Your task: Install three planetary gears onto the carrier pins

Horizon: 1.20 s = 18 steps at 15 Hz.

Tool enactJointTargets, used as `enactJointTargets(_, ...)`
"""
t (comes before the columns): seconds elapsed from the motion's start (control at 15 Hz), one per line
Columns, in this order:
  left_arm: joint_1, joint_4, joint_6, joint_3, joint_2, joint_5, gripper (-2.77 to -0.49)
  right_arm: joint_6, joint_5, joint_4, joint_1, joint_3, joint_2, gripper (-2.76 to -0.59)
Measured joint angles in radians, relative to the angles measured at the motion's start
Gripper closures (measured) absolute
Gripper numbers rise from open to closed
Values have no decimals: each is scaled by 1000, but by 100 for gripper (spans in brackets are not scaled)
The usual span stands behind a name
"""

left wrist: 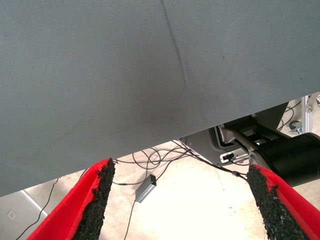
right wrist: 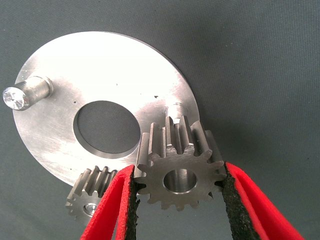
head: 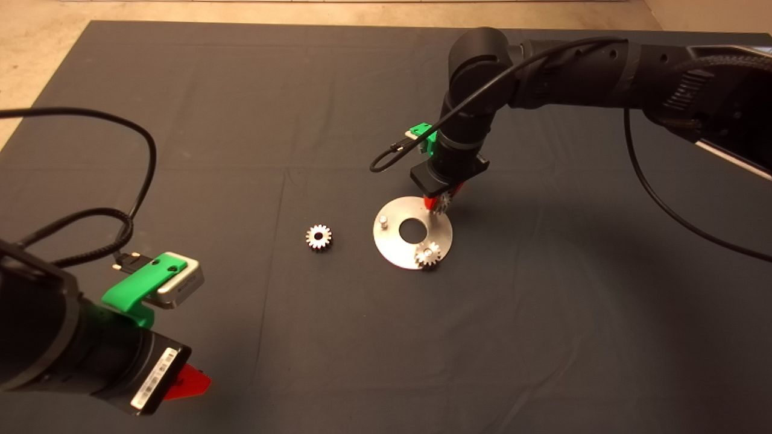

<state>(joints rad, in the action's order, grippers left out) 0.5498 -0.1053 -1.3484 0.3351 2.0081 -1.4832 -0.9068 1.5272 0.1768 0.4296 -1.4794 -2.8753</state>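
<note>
The silver disc (head: 398, 247) lies mid-mat with a centre hole. One planetary gear (head: 427, 255) sits on its front pin; it also shows in the right wrist view (right wrist: 92, 187). A bare pin (head: 383, 220) stands at the disc's left, seen too in the right wrist view (right wrist: 27, 92). My right gripper (head: 439, 204) is shut on a second gear (right wrist: 179, 167) and holds it just above the disc's far pin (right wrist: 173, 107). A third gear (head: 318, 236) lies loose on the mat left of the disc (right wrist: 100, 70). My left gripper (left wrist: 180, 210) is open and parked at the mat's front left.
A black cable (head: 120, 181) loops over the mat at the left, by the left arm. Past the mat's edge the left wrist view shows floor cables and a small grey box (left wrist: 146, 189).
</note>
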Motion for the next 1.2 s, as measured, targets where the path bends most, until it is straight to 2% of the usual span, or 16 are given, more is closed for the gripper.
enactJointTargets(0.27, 0, 0, 0, 0, 0, 0, -189, 0, 0, 2, 0, 1, 0, -101)
enactJointTargets(0.67, 0, 0, 0, 0, 0, 0, -189, 0, 0, 31, -15, 1, 2, -101)
enactJointTargets(1.2, 0, 0, 0, 0, 0, 0, -189, 0, 0, 40, -16, -1, 2, -101)
